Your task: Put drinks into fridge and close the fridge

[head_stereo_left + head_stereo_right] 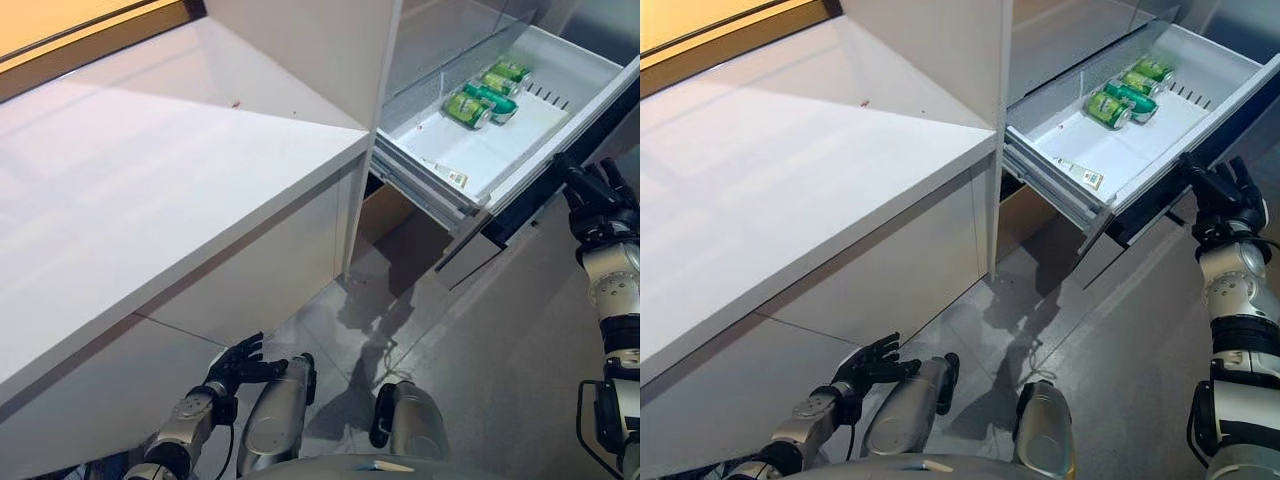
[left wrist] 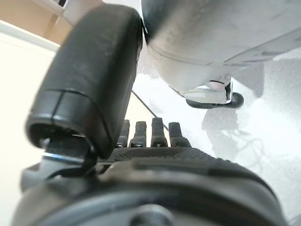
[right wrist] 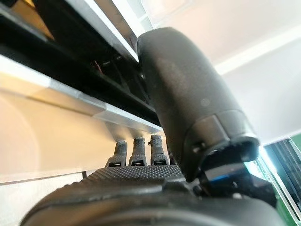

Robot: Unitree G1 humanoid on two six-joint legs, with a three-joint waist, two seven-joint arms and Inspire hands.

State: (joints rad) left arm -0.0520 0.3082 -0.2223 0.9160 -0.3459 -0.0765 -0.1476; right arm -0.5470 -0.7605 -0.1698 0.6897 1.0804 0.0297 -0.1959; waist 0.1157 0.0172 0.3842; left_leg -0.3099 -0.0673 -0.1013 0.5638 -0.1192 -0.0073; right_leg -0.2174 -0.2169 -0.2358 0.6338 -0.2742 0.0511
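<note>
Green cans lie on their sides at the back of the fridge's white pull-out drawer, which stands pulled open. My right hand is at the drawer's dark front panel, its fingers straight and reaching up to the panel's edge. In the right wrist view its fingers point straight at the panel's pale edge and hold nothing. My left hand hangs low by the counter's base, fingers relaxed and empty; it also shows in the left wrist view.
A long white counter runs along the left. A tall white cabinet side stands between it and the fridge. A brown recess lies under the drawer. Grey floor spreads below.
</note>
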